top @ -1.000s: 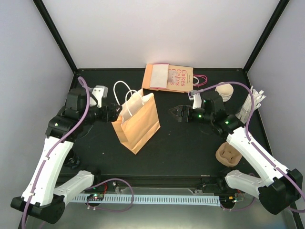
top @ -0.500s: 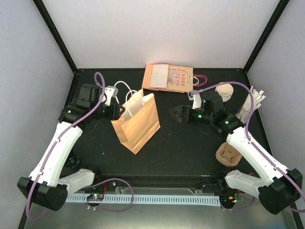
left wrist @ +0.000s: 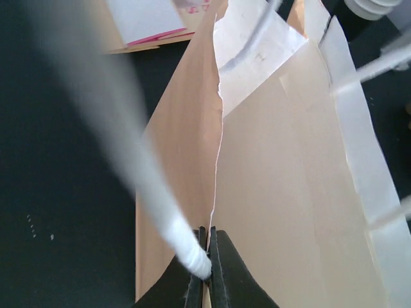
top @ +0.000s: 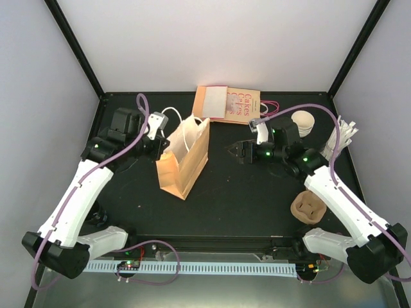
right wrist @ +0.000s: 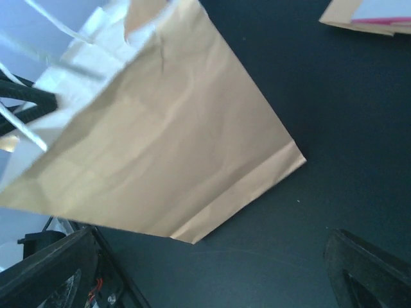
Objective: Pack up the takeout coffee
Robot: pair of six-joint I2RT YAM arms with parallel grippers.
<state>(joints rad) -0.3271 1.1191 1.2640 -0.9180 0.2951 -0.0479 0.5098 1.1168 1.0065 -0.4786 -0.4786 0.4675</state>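
The left hand [left wrist: 204, 266] was pressed together on the rim of the brown paper bag [top: 183, 160], which stood upright ahead of the right hand [top: 237, 151], whose fingers were spread wide. The takeout coffee could not be made out, perhaps lost against the black tabletop [top: 244, 192].
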